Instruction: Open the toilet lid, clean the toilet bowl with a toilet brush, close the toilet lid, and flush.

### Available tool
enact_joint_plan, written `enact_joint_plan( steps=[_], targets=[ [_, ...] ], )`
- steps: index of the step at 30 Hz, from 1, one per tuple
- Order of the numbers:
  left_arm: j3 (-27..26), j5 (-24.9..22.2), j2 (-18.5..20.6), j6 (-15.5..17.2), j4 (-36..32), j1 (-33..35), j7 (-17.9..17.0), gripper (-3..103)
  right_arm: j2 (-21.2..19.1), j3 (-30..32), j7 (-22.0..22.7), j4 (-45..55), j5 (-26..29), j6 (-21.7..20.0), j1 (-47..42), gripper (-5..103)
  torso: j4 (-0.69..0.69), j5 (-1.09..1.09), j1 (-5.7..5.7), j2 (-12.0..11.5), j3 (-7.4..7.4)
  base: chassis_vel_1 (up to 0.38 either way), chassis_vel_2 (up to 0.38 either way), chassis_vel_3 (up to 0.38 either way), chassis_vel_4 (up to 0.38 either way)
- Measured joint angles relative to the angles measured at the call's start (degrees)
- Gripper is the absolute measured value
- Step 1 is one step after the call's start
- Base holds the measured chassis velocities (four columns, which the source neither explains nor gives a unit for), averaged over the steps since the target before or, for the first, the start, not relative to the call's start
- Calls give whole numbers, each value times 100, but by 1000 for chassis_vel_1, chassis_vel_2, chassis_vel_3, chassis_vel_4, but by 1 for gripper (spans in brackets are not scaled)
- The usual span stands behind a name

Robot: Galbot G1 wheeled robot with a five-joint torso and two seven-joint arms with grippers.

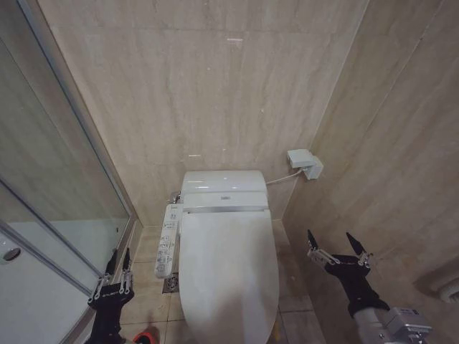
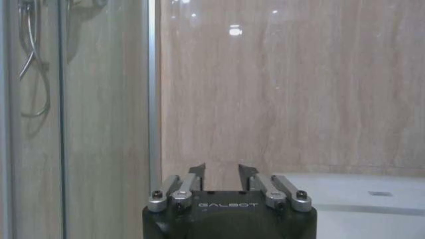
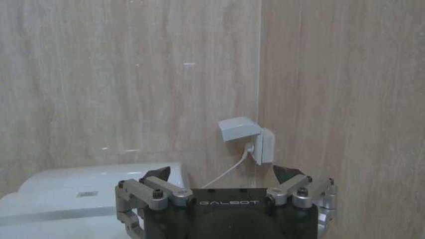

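Red cup (image 1: 145, 337) beside left gripper (image 1: 119, 259); toilet lid (image 1: 228, 272) shut; wall socket (image 1: 305, 163) behind.

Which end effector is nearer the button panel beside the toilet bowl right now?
Left. The left end effector hovers just beside the button panel, on its outer side; the right end effector is across the toilet lid.

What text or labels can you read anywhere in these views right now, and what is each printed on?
"GALBOT" on the black body of the left hand, in the left wrist view.
"GALBOT" on the black body of the right hand, in the right wrist view.
Small label on the white toilet unit behind the glossy white oval toilet lid: too small to read.
Markings on the narrow white button panel: too small to read.
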Motion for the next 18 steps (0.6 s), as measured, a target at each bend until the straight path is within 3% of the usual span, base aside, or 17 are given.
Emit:
enact_joint_plan(
  steps=[1,7,8,14,15,18],
  targets=[
    [0,43,-28,-32,-53,58,27,39,0,0,0,0,0,0,0,100,0,0,0,0,0,0,0,0,0],
    [121,110,-8,-159,-208,366,100,39,0,0,0,0,0,0,0,100,0,0,0,0,0,0,0,0,0],
    [128,115,1,-183,-223,415,105,66,0,0,0,0,0,0,0,100,0,0,0,0,0,0,0,0,0],
    [121,156,12,-176,-243,491,69,66,0,0,0,0,0,0,0,100,0,-1,0,0,0,0,0,0,0],
    [130,158,12,-115,-298,534,70,93,0,0,0,0,0,0,0,100,0,-1,0,0,0,0,0,0,0],
    [177,165,10,-36,-413,618,64,93,0,0,0,0,0,0,0,100,1,0,0,0,0,0,0,0,0]
  ],
)
